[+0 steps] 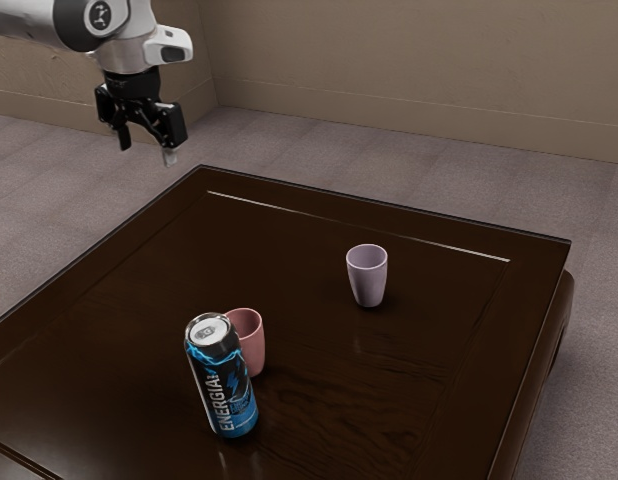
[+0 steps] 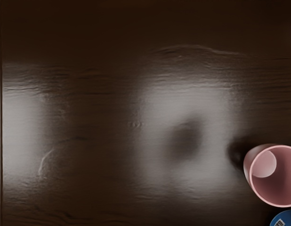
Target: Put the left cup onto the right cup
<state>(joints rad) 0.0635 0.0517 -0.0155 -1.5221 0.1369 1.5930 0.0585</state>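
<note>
A pink cup [image 1: 249, 338] stands upright on the dark wooden table [image 1: 319, 260], toward the exterior view's left and partly behind a can. A lilac cup [image 1: 367, 274] stands upright further to the exterior view's right, near the table's middle. My black gripper [image 1: 146, 148] hangs high above the table's far left corner, well away from both cups, open with nothing between its fingers. In the wrist view the pink cup [image 2: 272, 175] shows from above, its mouth open, on the glossy table [image 2: 136, 94].
A blue and black energy drink can [image 1: 221, 375] stands right in front of the pink cup, almost touching it; part of its blue lower side shows beside the cup in the wrist view. The table has a raised rim [image 1: 534, 236].
</note>
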